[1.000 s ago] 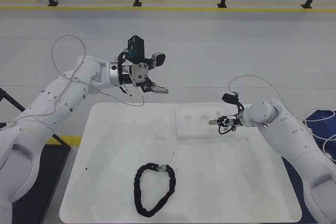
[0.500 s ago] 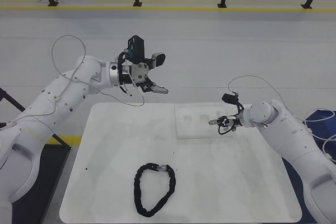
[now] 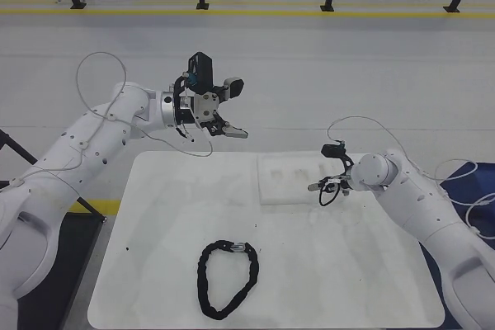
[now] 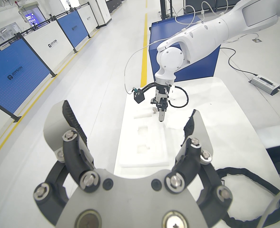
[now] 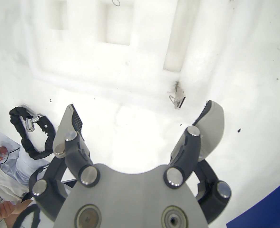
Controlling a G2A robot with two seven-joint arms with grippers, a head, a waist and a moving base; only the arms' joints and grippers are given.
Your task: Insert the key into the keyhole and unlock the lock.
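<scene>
The small metal key (image 5: 178,96) lies on the white foam block (image 3: 290,179), beside a long slot near the block's right end. My right gripper (image 5: 141,110) hovers open just short of the key, nothing between its fingers; in the top view the right gripper (image 3: 313,186) sits at the block's right edge. The black chain lock (image 3: 223,276) forms a loop on the table's near half, and its silver lock cylinder (image 5: 30,125) faces outward. My left gripper (image 3: 239,107) stands open above the table's far edge, well clear of the lock.
The foam block has two square recesses (image 5: 116,23) and a thin wire ring (image 5: 116,1) in one. The white table (image 3: 355,272) is bare around the chain. A blue cabinet (image 4: 185,55) stands beyond the table behind the right arm.
The right arm has shifted slightly, and its gripper has drawn a little toward the table's near side by the foam block's right edge. The left arm and the chain lock have not moved.
</scene>
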